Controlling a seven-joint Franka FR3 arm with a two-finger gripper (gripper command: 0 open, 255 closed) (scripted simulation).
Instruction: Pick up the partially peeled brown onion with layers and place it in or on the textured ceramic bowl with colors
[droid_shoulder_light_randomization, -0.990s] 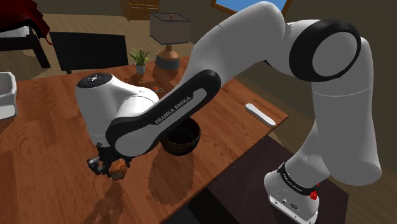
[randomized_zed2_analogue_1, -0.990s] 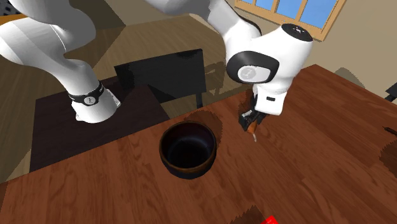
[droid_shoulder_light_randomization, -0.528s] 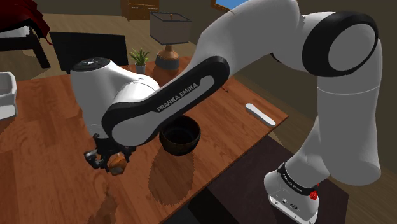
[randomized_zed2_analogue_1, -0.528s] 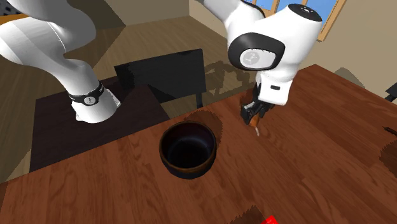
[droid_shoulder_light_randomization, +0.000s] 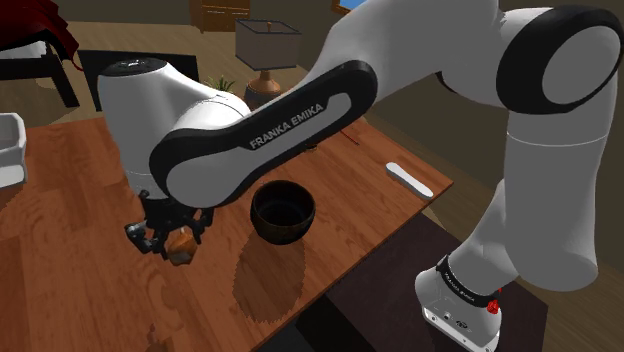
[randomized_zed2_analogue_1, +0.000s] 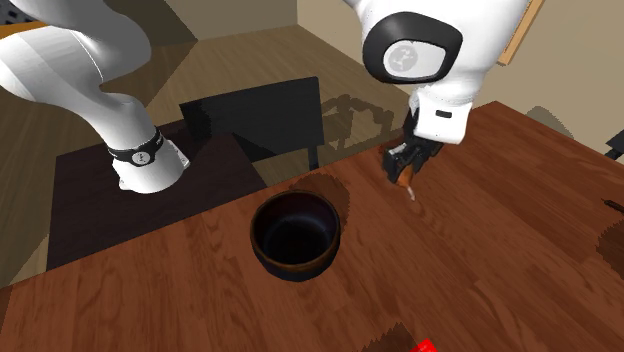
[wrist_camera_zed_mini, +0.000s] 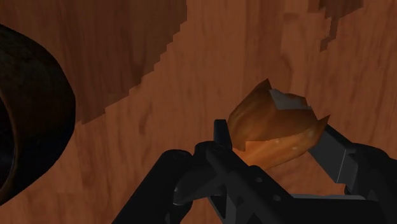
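Note:
The brown onion (wrist_camera_zed_mini: 277, 124), partly peeled with a pale patch at its tip, is clasped between my two black fingers and hangs above the wooden table (droid_shoulder_light_randomization: 70, 190). My gripper (droid_shoulder_light_randomization: 170, 240) is shut on the onion (droid_shoulder_light_randomization: 181, 246), lifted off the tabletop to the shoulder view's left of the dark bowl (droid_shoulder_light_randomization: 283, 211). In the second exterior view the gripper (randomized_zed2_analogue_1: 404, 170) holds the onion (randomized_zed2_analogue_1: 405, 178) to the right of and beyond the bowl (randomized_zed2_analogue_1: 295, 235). The bowl's rim (wrist_camera_zed_mini: 38, 114) shows beside the gripper in the wrist view.
A white flat object (droid_shoulder_light_randomization: 409, 180) lies near the table's right corner. A lamp (droid_shoulder_light_randomization: 266, 55) and a small potted plant (droid_shoulder_light_randomization: 220, 95) stand at the far edge. A white container (droid_shoulder_light_randomization: 10, 150) sits at the shoulder view's left. A black chair (randomized_zed2_analogue_1: 255, 115) stands beside the table.
The arm has risen, carrying the onion higher above the table. The hand drifted slightly toward the shoulder view's left. The bowl has not moved.

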